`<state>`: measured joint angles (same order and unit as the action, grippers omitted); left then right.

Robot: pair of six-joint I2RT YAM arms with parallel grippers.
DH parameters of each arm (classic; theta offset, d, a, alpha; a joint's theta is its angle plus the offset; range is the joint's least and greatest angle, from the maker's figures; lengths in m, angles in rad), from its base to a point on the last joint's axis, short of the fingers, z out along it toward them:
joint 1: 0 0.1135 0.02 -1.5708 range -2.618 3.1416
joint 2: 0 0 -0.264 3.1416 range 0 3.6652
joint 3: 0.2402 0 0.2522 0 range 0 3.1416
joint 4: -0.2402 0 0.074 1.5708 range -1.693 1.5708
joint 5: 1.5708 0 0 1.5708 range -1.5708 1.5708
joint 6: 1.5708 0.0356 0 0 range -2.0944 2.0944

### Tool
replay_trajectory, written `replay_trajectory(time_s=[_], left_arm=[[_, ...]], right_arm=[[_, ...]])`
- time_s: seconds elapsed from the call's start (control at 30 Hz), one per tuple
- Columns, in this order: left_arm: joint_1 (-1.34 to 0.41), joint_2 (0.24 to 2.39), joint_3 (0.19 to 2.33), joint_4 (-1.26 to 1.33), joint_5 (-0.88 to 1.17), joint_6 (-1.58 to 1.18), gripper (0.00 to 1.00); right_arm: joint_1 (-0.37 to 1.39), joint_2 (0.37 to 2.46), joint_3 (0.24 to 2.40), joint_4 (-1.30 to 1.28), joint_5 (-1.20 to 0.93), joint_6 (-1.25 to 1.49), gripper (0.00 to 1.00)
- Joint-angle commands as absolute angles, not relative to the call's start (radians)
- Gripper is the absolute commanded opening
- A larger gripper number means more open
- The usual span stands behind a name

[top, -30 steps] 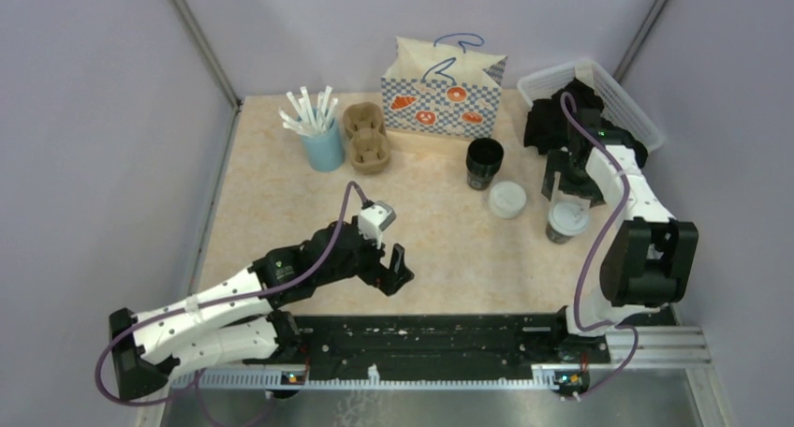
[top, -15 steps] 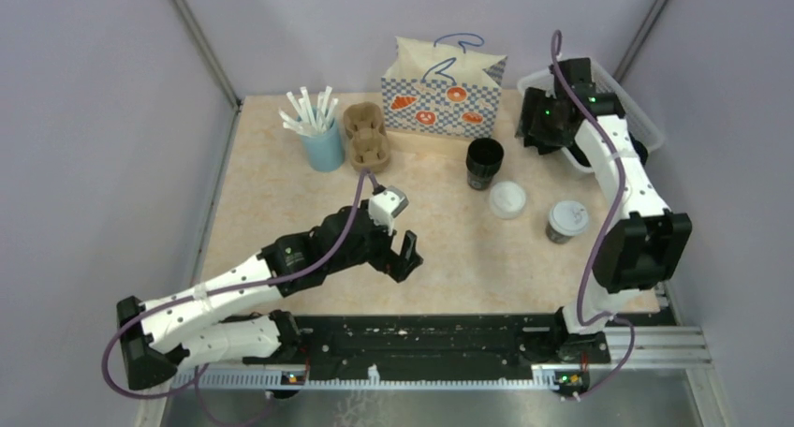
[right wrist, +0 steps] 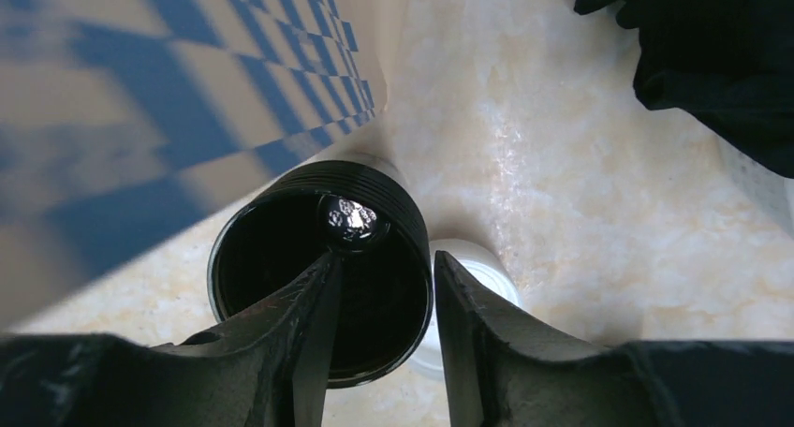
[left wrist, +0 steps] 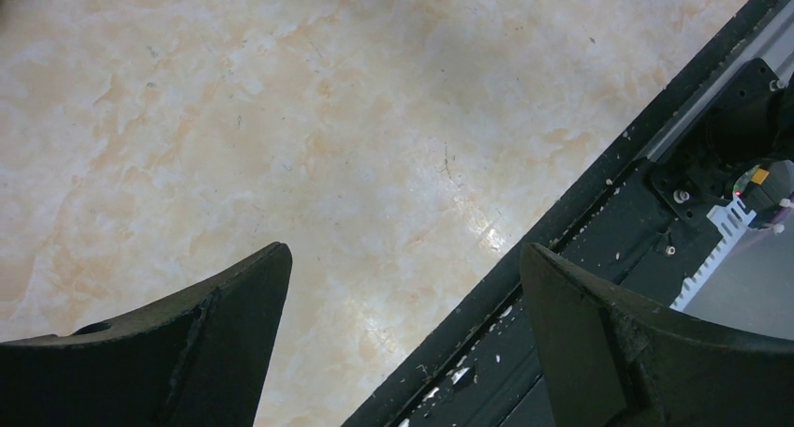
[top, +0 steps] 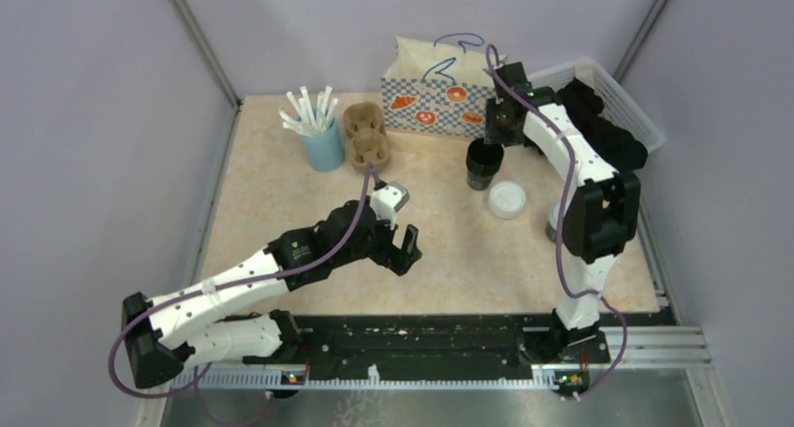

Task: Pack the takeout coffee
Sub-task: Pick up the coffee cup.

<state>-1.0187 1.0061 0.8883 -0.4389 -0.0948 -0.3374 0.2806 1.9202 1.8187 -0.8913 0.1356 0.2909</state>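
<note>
An open black cup (top: 485, 162) stands without a lid in front of the checked bag; in the right wrist view the cup (right wrist: 272, 258) has a dark inside. A loose white lid (top: 507, 199) lies beside it, and this lid (right wrist: 477, 263) also shows past the cup's rim. My right gripper (top: 494, 135) hovers right over the cup, open, its jaws half drawn in; the right gripper (right wrist: 388, 258) has one finger over the cup's inside and the other over the rim's edge. A lidded cup (top: 552, 228) is mostly hidden behind the right arm. My left gripper (top: 401, 249) is open over bare table, and the left gripper (left wrist: 404, 251) has nothing between its fingers.
The blue-checked paper bag (top: 440, 95) stands at the back, close to the open cup. A brown pulp carrier (top: 367, 139) and a light-blue cup of straws (top: 325, 146) sit back left. A white basket (top: 613, 88) with black cloth (top: 599, 132) is back right. The black base rail (left wrist: 580, 212) runs along the near edge.
My right arm has swung left from the basket to above the open black cup, and its jaws have narrowed. The left arm has barely moved.
</note>
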Motion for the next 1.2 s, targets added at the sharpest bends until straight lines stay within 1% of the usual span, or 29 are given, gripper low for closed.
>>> replay_trajectory(time_s=[0.0,0.03,0.1,0.17,0.4,0.7,0.73,0.83,1.07,1.17], left_arm=[[-1.004,0.999,0.927,-0.426,-0.094,-0.322,0.99],[-1.002,1.000,0.927,-0.424,-0.093,-0.321,0.99],[-0.998,1.001,0.927,-0.424,-0.089,-0.318,0.99],[-0.992,1.003,0.927,-0.423,-0.085,-0.315,0.99],[-0.977,1.003,0.928,-0.422,-0.071,-0.306,0.99],[-0.969,0.999,0.927,-0.422,-0.065,-0.305,0.99],[-0.969,0.999,0.927,-0.420,-0.064,-0.305,0.99],[-0.969,0.998,0.927,-0.420,-0.062,-0.305,0.99],[-0.968,0.993,0.922,-0.419,-0.057,-0.310,0.99],[-0.968,0.992,0.921,-0.419,-0.054,-0.311,0.99]], right_arm=[[0.327,1.932,1.886,-0.917,0.318,0.235,0.40],[0.337,1.935,1.889,-0.917,0.342,0.225,0.39],[0.347,1.949,1.899,-0.927,0.365,0.209,0.33],[0.352,1.963,1.910,-0.941,0.381,0.201,0.30],[0.355,1.989,1.934,-0.951,0.381,0.182,0.28],[0.366,1.990,1.942,-0.959,0.390,0.169,0.08],[0.367,1.989,1.940,-0.959,0.389,0.169,0.07],[0.365,1.989,1.934,-0.959,0.387,0.169,0.08],[0.366,1.991,1.914,-0.952,0.382,0.169,0.18],[0.366,1.990,1.909,-0.953,0.375,0.170,0.19]])
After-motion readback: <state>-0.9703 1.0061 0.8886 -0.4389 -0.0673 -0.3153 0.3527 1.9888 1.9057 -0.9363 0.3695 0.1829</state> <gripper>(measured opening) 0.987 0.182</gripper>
